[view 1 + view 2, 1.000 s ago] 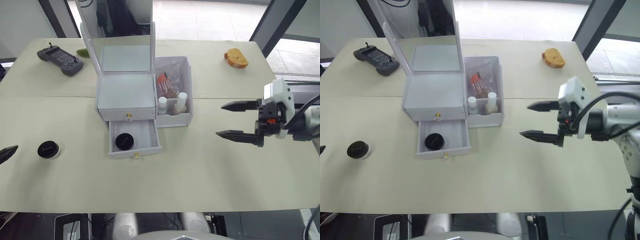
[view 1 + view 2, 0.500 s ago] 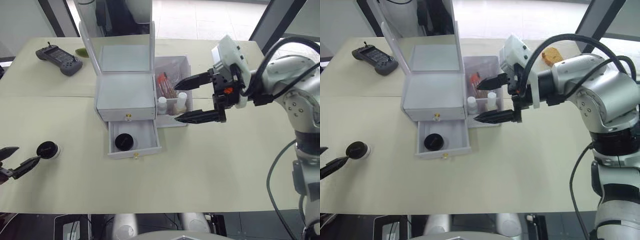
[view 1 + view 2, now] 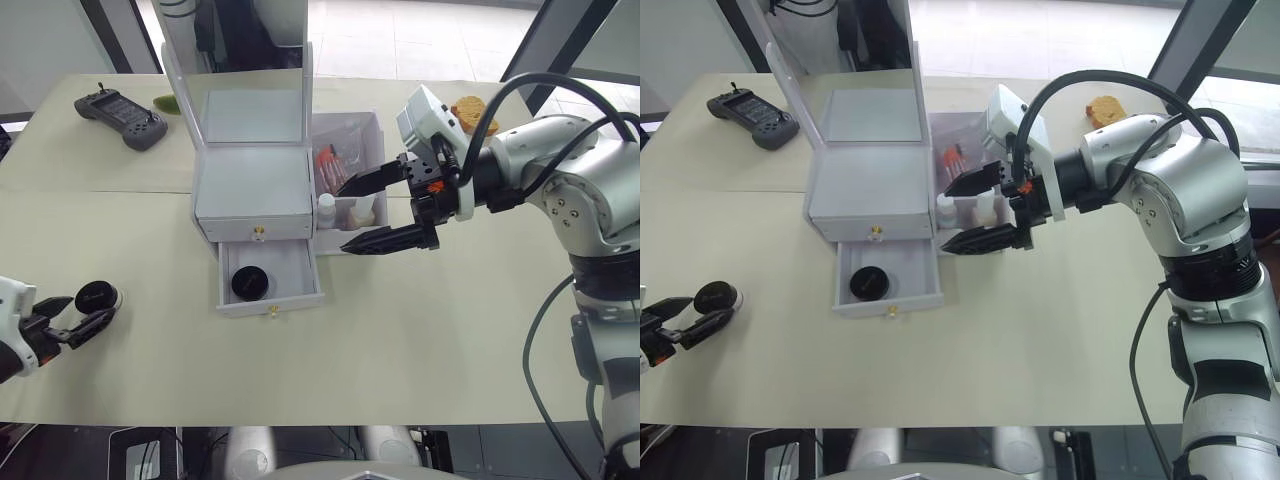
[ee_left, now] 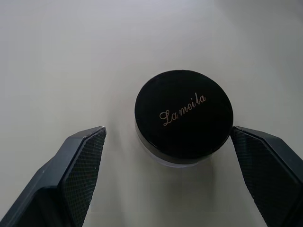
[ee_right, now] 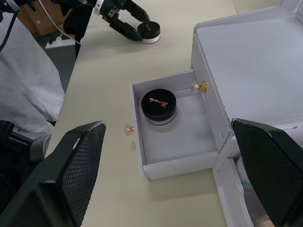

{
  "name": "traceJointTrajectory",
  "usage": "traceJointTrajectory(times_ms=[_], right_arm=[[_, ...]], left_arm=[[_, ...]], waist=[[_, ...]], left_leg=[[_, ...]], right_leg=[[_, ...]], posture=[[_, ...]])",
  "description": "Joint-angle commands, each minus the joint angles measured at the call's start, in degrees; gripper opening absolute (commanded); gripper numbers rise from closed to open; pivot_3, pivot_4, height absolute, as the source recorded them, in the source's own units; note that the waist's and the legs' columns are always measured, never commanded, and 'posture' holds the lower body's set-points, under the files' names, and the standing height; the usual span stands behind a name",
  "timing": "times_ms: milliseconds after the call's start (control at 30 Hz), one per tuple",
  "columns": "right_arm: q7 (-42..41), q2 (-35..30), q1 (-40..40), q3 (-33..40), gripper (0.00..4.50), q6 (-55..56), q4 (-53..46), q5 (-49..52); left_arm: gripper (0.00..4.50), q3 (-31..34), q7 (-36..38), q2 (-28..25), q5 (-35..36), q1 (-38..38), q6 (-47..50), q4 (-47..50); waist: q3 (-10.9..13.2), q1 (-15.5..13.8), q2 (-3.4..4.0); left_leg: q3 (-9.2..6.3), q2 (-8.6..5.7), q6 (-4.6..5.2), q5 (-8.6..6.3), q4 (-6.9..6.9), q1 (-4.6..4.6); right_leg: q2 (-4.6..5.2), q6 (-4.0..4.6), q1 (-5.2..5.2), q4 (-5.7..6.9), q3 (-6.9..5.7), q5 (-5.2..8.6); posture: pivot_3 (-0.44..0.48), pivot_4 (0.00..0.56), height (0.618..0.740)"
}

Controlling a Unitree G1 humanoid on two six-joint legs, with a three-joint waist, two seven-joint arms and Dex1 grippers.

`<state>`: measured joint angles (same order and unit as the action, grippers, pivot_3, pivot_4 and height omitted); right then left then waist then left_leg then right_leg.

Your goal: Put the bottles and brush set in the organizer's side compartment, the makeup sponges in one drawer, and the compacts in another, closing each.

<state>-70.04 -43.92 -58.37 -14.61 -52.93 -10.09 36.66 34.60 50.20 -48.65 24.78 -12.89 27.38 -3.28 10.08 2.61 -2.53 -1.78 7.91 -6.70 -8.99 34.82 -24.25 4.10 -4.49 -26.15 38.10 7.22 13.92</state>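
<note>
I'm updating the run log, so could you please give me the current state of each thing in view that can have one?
Top drawer: closed.
Bottom drawer: pulled open, one compact inside.
Second compact: on the table, lid on, between the open fingers of the left tool.
Right tool: open, by the side compartment.
Bottles: upright in the side compartment.
Mirror: upright.

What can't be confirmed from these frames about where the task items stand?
- Makeup sponges: the upper drawer is shut and opaque, so its contents are hidden in every view.
- Brush set: the right pincer covers part of it.
- Bottles: partly blocked by the right pincer in the head views.
- Compact on the table: whether the open left pincer touches it can't be told.
</note>
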Motion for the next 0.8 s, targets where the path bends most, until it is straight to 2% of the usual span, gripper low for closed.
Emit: traceJointTrajectory(times_ms=[33, 133, 200, 267, 433, 600, 733, 800], right_arm=[[-0.46, -0.34, -1.49, 1.77, 4.5, 0.24, -1.33, -0.23], [-0.31, -0.33, -1.31, 2.19, 4.5, 0.03, -1.83, 0.08], [-0.45, -0.42, -1.08, 2.52, 4.5, 0.06, -2.33, 0.41], [-0.49, -0.58, -0.85, 2.86, 4.5, -0.11, -2.76, 0.78], [-1.75, -2.09, -0.37, 3.45, 4.5, -0.28, -3.53, 1.46], [-4.07, -3.95, -0.09, 4.0, 4.5, 0.41, -3.62, 1.62], [-4.59, -4.65, 0.29, 4.52, 4.5, 0.81, -3.72, 1.13], [-4.33, -4.85, 0.83, 5.09, 4.5, 0.86, -4.18, 1.22]], left_arm=[[4.49, -1.46, -1.57, -0.18, -1.18, 2.61, -0.85, -1.04], [3.97, -2.67, -2.75, 0.12, -1.64, 4.76, -0.76, -1.54], [3.3, -2.66, -4.0, 0.41, -1.98, 5.76, -0.94, -1.81], [2.93, -3.05, -3.91, -0.02, -2.65, 5.58, -0.96, -1.55], [2.93, 0.75, -1.65, -3.26, -0.33, 5.58, 1.71, -0.73], [2.93, 5.81, 10.64, -12.5, 8.9, 8.01, 8.47, 4.59], [2.93, 4.83, 17.54, -17.02, 17.02, 9.27, 14.88, 13.94], [2.93, 0.62, 19.07, -19.59, 20.88, 11.61, 18.32, 19.23]], waist=[[0.0, -0.05, 0.01], [0.0, -0.09, 0.0], [0.0, -0.1, 0.0], [0.0, -0.09, 0.0], [0.0, -0.04, 0.0], [0.04, -0.14, -0.12], [0.06, -0.24, -0.08], [0.06, -0.16, -0.08]], left_leg=[[0.0, 0.0, 0.0, 0.0, 0.0, 0.02], [-0.01, 0.0, 0.0, 0.0, 0.01, 0.01], [-0.01, 0.0, 0.0, 0.0, 0.01, 0.0], [-0.01, 0.0, 0.0, 0.0, -0.01, 0.0], [-0.01, 0.0, 0.0, 0.0, -0.01, 0.0], [-0.05, 0.02, 0.0, 0.0, -0.01, -0.04], [-0.03, 0.0, -0.01, 0.0, -0.01, -0.05], [-0.03, 0.01, -0.01, 0.0, -0.03, -0.04]], right_leg=[[0.0, -0.01, 0.01, 0.01, 0.0, 0.0], [0.0, -0.04, 0.02, 0.0, 0.0, -0.02], [0.0, -0.06, 0.02, 0.0, 0.01, -0.06], [-0.02, -0.06, 0.01, 0.01, 0.0, -0.1], [-0.02, -0.08, 0.0, 0.0, 0.0, -0.1], [-0.01, 0.07, -0.03, -0.03, -0.02, 0.12], [0.04, 0.12, 0.0, -0.07, -0.02, 0.19], [0.01, 0.12, -0.02, -0.05, -0.03, 0.19]], posture=[[0.0, 0.15, 0.705], [0.0, 0.15, 0.705], [0.0, 0.15, 0.705], [0.0, 0.15, 0.705], [0.0, 0.15, 0.705], [0.0, 0.15, 0.705], [0.0, 0.15, 0.705], [0.0, 0.15, 0.705]])
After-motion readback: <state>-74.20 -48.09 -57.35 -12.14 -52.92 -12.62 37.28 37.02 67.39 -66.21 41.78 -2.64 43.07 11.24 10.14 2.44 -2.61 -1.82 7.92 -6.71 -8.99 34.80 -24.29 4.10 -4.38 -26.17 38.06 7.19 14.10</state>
